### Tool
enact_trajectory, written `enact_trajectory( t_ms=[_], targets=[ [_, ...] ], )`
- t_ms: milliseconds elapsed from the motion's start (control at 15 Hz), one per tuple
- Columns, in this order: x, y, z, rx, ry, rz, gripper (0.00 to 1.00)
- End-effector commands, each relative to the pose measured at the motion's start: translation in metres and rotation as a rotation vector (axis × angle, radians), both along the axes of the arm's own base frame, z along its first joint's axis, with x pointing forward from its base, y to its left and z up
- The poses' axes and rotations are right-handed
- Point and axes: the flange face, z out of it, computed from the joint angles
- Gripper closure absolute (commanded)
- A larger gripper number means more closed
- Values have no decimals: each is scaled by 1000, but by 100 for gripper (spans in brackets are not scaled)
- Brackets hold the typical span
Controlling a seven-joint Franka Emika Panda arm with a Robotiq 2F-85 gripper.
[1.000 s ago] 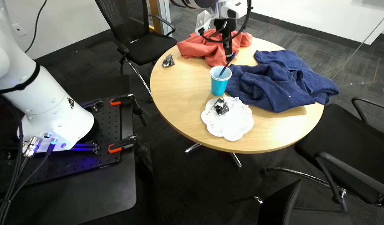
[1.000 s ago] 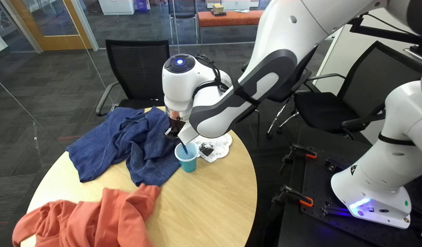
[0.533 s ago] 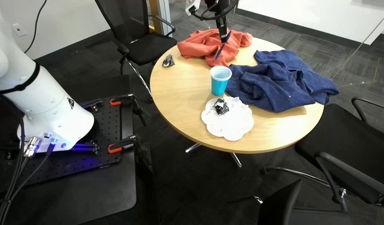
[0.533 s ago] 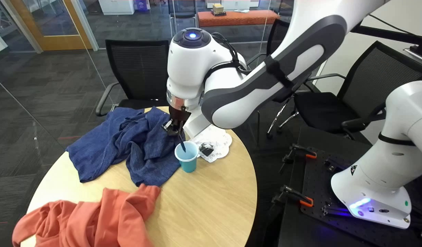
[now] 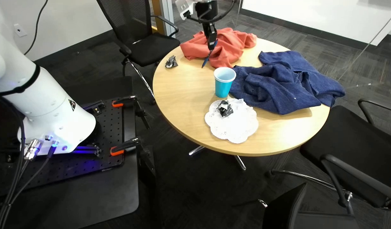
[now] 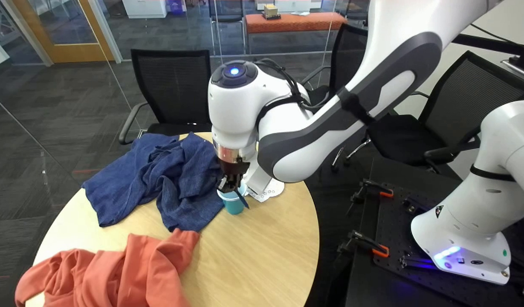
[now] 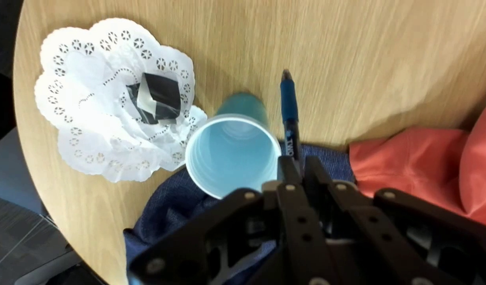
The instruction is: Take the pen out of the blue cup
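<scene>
Wrist view: your end effector (image 7: 303, 170) is pinched on the pen (image 7: 291, 118), holding it by the printed barrel with the blue grip and point sticking out ahead. The pen is out of the cup (image 7: 246, 106) and beside it; in an exterior view the pen (image 5: 206, 60) slants point-down, and whether the point touches anything you can't tell from here. Expect something light, stiff and hard to break, but slick: that narrow barrel may swivel if the point knocks against something. Your hold looks sound; if you ever regrip, the blue part probably gives more bite. The taking-out looks done, so what's left is likely a gentle set-down, steering wide of the cup, which should tip easily.

Beside the cup you have the denim (image 7: 171, 213), then the red cloth (image 7: 416, 162) on one side and the doily (image 7: 88, 126) on the other, with a crumpled scrap (image 7: 161, 97) on it, all on the round wooden surface (image 7: 365, 59). In an exterior view a second scrap (image 5: 171, 62) sits near the edge. Out in the room comes a black chair (image 5: 154, 49), and farthest off, in an exterior view, an orange bench (image 6: 287, 23) and a wooden door (image 6: 76, 53)
</scene>
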Motion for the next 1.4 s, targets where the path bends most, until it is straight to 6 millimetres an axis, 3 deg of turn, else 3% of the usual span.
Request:
enact_trajectory(
  t_ms=[0, 467, 1333],
  targets=[
    [-12, 5, -20, -11, 79, 113, 97],
    [-24, 28, -53, -22, 171, 366, 97],
    [-10, 54, -128, -58, 393, 600, 97]
  ],
)
